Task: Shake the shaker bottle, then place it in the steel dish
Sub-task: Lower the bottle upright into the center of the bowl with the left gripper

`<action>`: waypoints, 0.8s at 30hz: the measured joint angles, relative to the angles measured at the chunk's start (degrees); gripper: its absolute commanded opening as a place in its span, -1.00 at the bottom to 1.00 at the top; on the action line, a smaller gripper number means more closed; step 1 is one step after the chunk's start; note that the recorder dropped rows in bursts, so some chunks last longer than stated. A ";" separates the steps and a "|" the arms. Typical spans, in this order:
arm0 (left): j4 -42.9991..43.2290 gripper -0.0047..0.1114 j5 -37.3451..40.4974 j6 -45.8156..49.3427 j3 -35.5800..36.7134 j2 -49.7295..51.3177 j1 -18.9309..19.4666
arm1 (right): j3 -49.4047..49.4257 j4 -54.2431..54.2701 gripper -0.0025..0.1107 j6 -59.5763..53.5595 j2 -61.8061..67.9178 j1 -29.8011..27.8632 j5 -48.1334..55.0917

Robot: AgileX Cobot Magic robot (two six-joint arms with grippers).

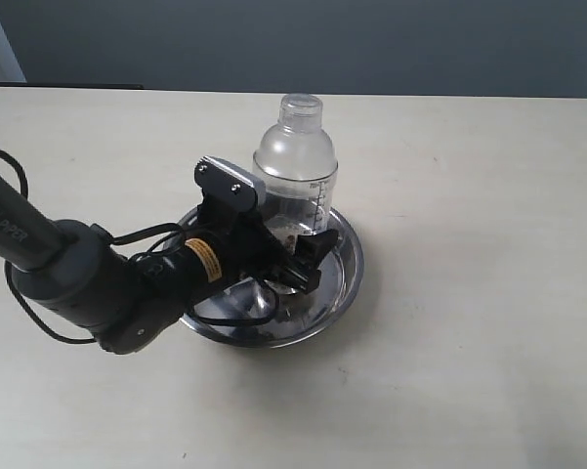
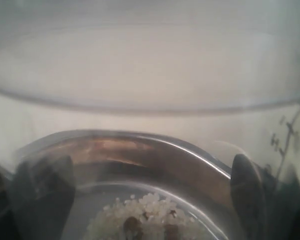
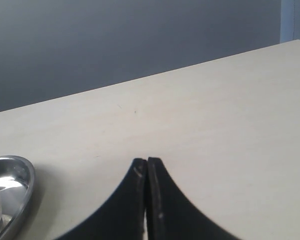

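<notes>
The clear shaker bottle [image 1: 295, 166] stands upright inside the steel dish [image 1: 347, 283], domed top and small cap up, with whitish grains and a few brown bits [image 1: 287, 234] at its bottom. My left gripper [image 1: 291, 246] reaches over the dish's near rim and is shut on the bottle's lower body. In the left wrist view the bottle's wall [image 2: 150, 75] fills the picture. A dark finger [image 2: 247, 192] stands at each side, and the dish rim [image 2: 154, 145] and grains [image 2: 150, 215] show through the plastic. My right gripper [image 3: 147, 161] is shut and empty, off to the side of the dish [image 3: 12, 182].
The pale table [image 1: 469, 371] extends all round the dish. A dark grey wall [image 1: 273, 39] runs behind the far edge. The left arm's black cable [image 1: 10, 176] loops at the left of the table.
</notes>
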 measured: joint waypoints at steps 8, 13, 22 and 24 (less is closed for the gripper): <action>0.13 0.43 0.00 0.00 0.00 0.00 0.00 | 0.00 0.15 -0.97 0.00 0.00 0.00 0.11; 0.24 0.54 0.00 0.12 0.00 0.00 0.00 | 0.00 0.15 -0.97 0.00 0.00 0.00 0.11; 0.66 0.68 5.16 0.88 0.50 -0.74 0.00 | 0.00 0.15 -0.97 0.00 0.00 0.00 0.11; 0.66 0.68 5.59 1.03 0.73 -1.37 0.00 | 0.00 0.19 -0.97 0.00 0.00 0.00 0.20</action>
